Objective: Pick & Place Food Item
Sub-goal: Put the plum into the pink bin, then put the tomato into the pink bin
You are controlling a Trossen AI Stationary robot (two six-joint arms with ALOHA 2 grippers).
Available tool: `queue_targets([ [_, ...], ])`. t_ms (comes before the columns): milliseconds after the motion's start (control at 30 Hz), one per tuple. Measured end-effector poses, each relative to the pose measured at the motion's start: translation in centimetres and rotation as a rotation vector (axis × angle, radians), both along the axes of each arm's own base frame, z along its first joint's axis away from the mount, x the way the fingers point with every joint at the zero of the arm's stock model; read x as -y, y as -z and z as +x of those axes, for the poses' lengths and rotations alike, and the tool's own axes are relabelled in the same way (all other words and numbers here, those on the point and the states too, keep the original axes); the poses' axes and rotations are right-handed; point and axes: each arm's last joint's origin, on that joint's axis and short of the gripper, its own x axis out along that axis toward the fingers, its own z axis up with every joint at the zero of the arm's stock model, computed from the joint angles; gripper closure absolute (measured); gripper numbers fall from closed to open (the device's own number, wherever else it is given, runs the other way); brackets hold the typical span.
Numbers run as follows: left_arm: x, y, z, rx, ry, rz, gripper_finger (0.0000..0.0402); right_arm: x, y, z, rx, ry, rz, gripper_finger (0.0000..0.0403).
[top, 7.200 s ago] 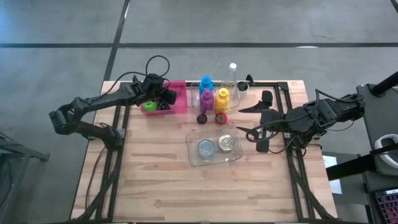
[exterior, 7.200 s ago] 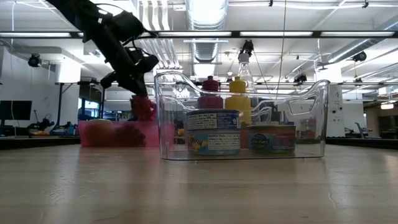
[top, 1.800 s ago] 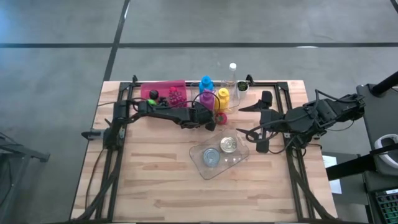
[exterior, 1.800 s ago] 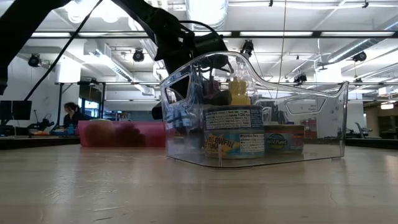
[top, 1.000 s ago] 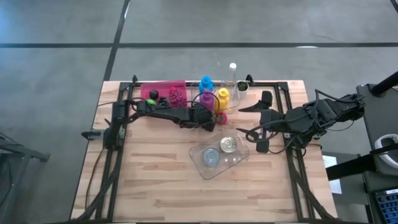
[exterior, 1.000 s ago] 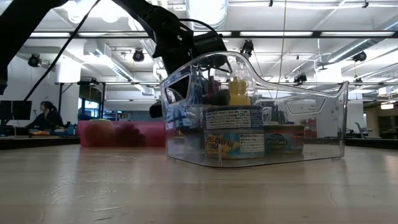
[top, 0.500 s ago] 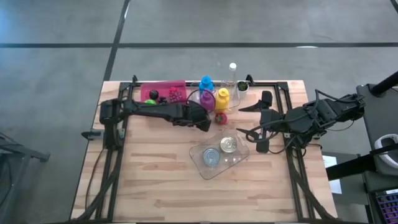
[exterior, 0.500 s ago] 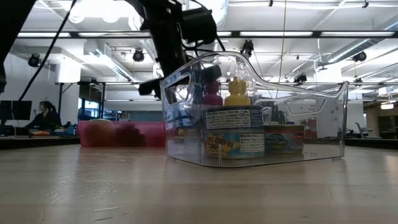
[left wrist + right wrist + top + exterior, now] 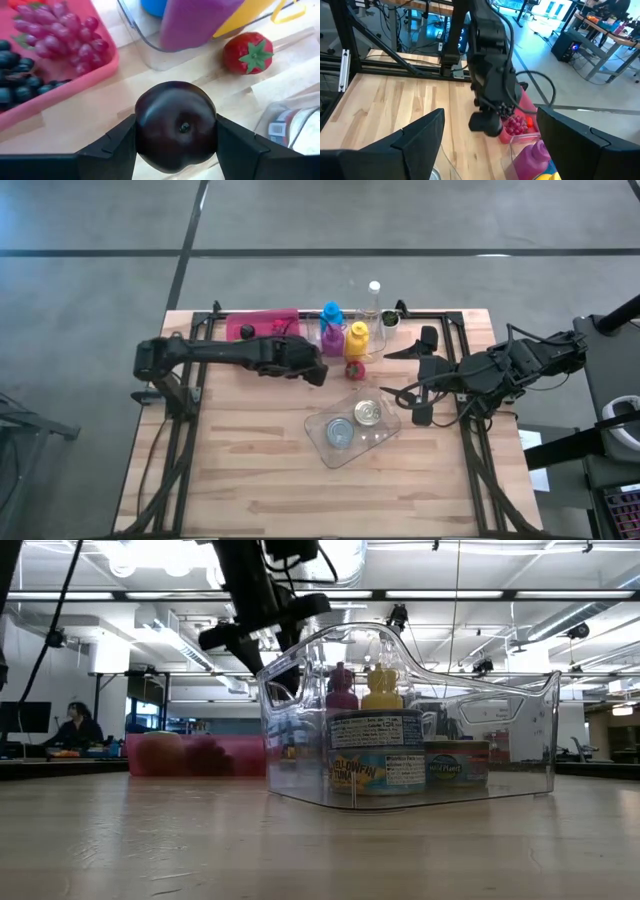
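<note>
A dark purple round fruit (image 9: 175,112) sits between the fingers of my left gripper (image 9: 176,131), which hangs above the table (image 9: 250,460) near the bottles (image 9: 316,371). A red strawberry (image 9: 248,52) lies on the wood just beyond it. The pink tray (image 9: 80,75) at the far left holds red grapes (image 9: 60,27) and dark berries (image 9: 15,75). My right gripper (image 9: 487,150) waits open and raised at the table's right side (image 9: 398,372), holding nothing. My left gripper pinches the dark fruit by two opposite sides (image 9: 142,132), one finger (image 9: 112,147) on each. The fingers slant downward, coming from the table's left. The fruit is lifted clear of the table, with its small dimple facing the wrist camera.
A clear holder (image 9: 345,340) at the far edge carries blue, purple and yellow bottles, with a clear bottle (image 9: 374,298) behind. A clear bin (image 9: 352,448) holding two tins (image 9: 341,432) stands mid-table, right of centre. The near half of the table is bare wood.
My left gripper has moved from the pink tray toward the bottles and the strawberry, and now holds the dark fruit. The fruit has gone from low over the wood to well above it.
</note>
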Motion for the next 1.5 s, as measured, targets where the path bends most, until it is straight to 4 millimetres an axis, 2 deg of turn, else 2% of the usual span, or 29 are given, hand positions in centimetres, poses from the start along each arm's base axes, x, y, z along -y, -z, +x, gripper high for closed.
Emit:
queue_targets([
  [333,-0.6,-3.4,-3.6,-0.042,-0.105,0.145,0.0184,0.0,0.0,0.0,0.000,0.000,0.000,0.0107],
  [500,-2.3,-4.3,-5.0,-0.056,-0.186,0.191,0.0182,0.0,0.0,0.0,0.000,0.000,0.000,0.0112],
  [633,-4.5,-4.3,-5.6,-0.094,-0.207,0.203,0.0183,0.0,0.0,0.0,0.000,0.000,0.000,0.0111],
  [767,-7.4,-3.3,-6.4,-0.158,-0.258,0.202,0.0173,0.0,0.0,0.0,0.000,0.000,0.000,0.0104],
  [900,-10.1,-1.2,-7.3,-0.193,-0.333,0.191,0.0169,0.0,0.0,0.0,0.000,0.000,0.000,0.0097],
  [1033,-11.8,1.1,-7.8,-0.175,-0.355,0.181,0.0171,0.0,0.0,0.0,0.000,0.000,0.000,0.0090],
  [1233,-12.7,3.2,-8.4,-0.148,-0.369,0.198,0.0152,0.0,0.0,0.0,0.003,0.016,-0.007,0.0083],
  [1500,-12.5,4.7,-8.9,-0.160,-0.376,0.191,0.0078,0.1,0.0,0.0,0.008,0.047,-0.021,0.0085],
])
